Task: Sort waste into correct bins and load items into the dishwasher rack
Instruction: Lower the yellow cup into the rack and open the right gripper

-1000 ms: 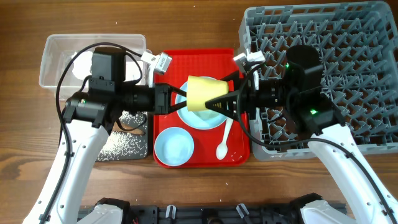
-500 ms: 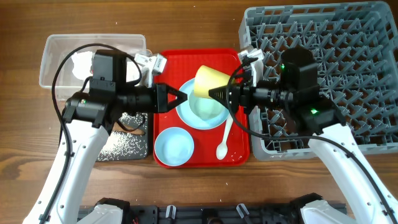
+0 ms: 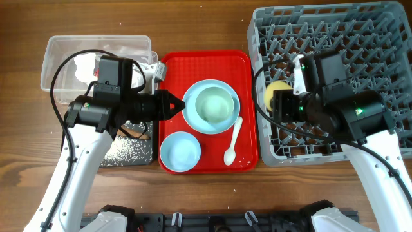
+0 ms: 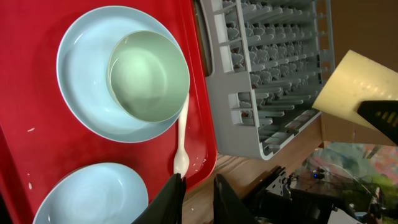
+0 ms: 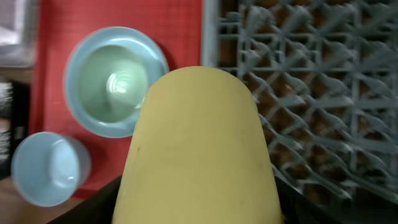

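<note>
Take the red tray [image 3: 206,64] on the desk [image 3: 212,26] as your marker. At its near left corner sits a small light-blue bowl [image 3: 180,151], mouth up. Toward the near right, the white plastic spoon [image 3: 232,143] lies flat, scoop nearest you and handle running away to the rim of the light-blue plate [image 3: 209,130]. That plate fills the tray's middle and carries the second bowl [image 3: 214,105], upright. Just off the tray's left edge, on the near side, lies the black tray [image 3: 129,154], dusted with white crumbs [image 3: 122,151].

Your left pincer [image 3: 175,104] reaches in over the tray's left edge, level with the plate. Its fingers are drawn almost together, with only a slit between them in the wrist view, and they grip nothing.

Your right pincer [image 3: 275,100] is clamped on the yellow cup [image 3: 278,90] just past the tray's right edge, over the left side of the dishwasher rack [image 3: 360,38] (whether it touches the pegs, you cannot tell). The cup's long axis follows the pincer's line steeply down toward the rack, with its wider end pointing away from the fingers and its narrower, closed end back at them.

Farthest off, beyond the tray's far left corner, the clear tub [image 3: 58,48] holds the crumpled white tissue [image 3: 84,64].
</note>
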